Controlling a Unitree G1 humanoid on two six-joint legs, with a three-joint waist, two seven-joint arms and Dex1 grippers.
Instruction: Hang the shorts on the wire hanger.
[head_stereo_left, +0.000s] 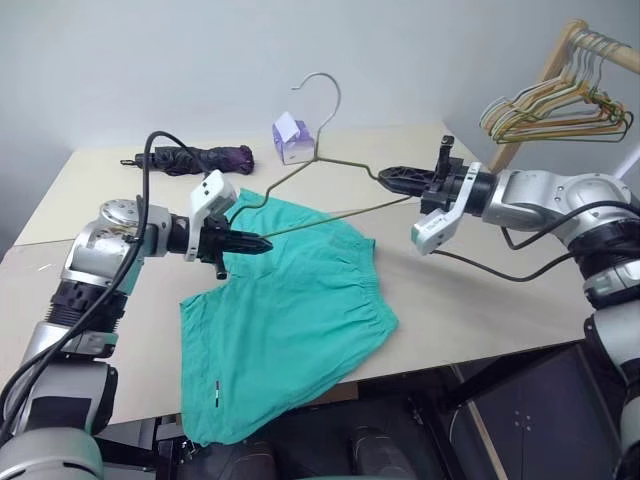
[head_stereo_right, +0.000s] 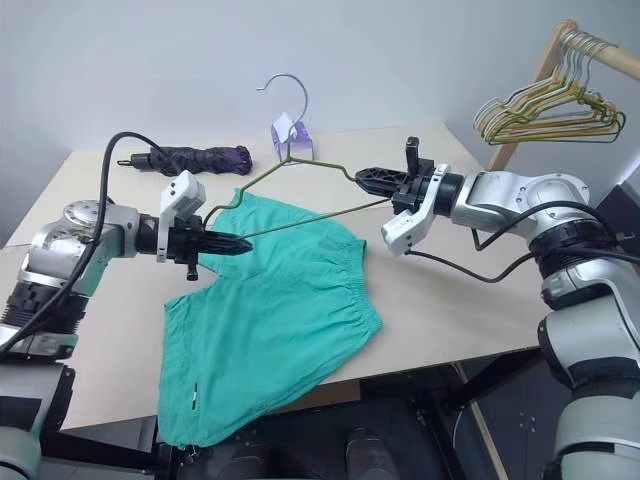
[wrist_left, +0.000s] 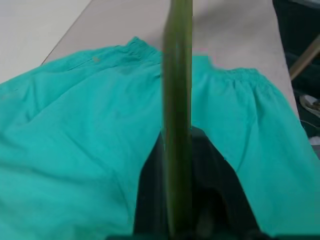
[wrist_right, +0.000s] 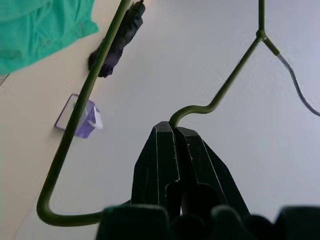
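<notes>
Spanning the gap between both arms in the left eye view, the wire hanger is held above the surface, hook upward. The right claw is clamped on the hanger's right shoulder; the left claw is closed on its lower bar. The shorts lie flat on the surface, one leg draping over the near edge. A dark umbrella and a small purple box sit toward the far edge. The left wrist view shows the bar pinched between the fingers above the shorts. The right wrist view shows the fingers shut on the wire bend.
</notes>
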